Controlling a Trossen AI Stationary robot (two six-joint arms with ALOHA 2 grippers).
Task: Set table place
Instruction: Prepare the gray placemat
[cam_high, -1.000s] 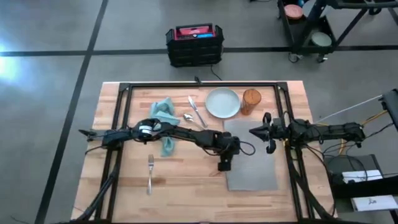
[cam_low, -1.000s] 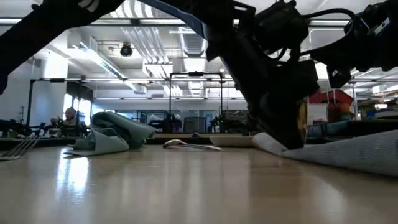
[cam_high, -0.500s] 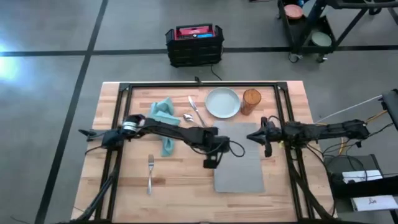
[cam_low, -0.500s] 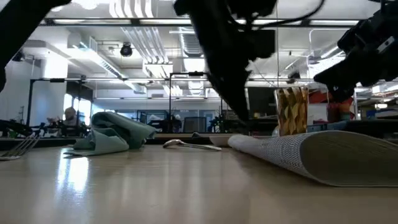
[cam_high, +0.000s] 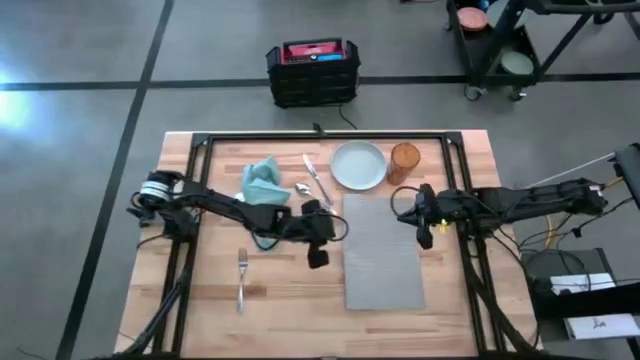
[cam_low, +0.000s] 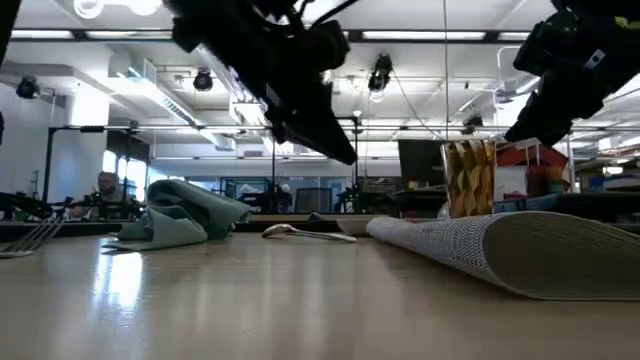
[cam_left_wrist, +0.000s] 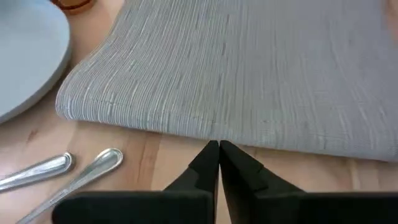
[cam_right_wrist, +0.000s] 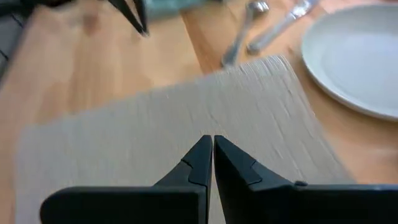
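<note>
From above, the grey placemat (cam_high: 383, 251) is lying flat on the table (cam_high: 300, 300), right of centre, with the pale plate (cam_high: 358, 165) and the amber glass (cam_high: 404, 162) sitting just beyond its far edge. The knife (cam_high: 316, 178) and spoon (cam_high: 300, 187) are lying beside the plate, the teal napkin (cam_high: 262, 183) is bunched farther left, and the fork (cam_high: 241, 277) is lying alone near the front. The left gripper (cam_high: 316, 256) is hovering just beside the mat's left edge; the right gripper (cam_high: 425, 226) is hanging over its right edge. A black crate (cam_high: 313, 72) is standing on the floor behind the table.

At table height, the mat's near edge (cam_low: 500, 250) is curling up off the wood, blocking the plate; the glass (cam_low: 467, 178) is rising behind it. The napkin (cam_low: 180, 222) and spoon (cam_low: 298, 233) are resting to the left, with the dark arms overhead.

In the left wrist view, the left fingers (cam_left_wrist: 239, 168) are pressing tip to tip, gripping nothing, pointing at the mat's edge (cam_left_wrist: 186, 118), with the spoon (cam_left_wrist: 93, 171) and knife handle (cam_left_wrist: 37, 171) alongside.

In the right wrist view, the right fingers (cam_right_wrist: 196, 163) are likewise pinching together, empty, above the mat (cam_right_wrist: 155, 137); the plate (cam_right_wrist: 360, 56) is sitting beyond its corner.
</note>
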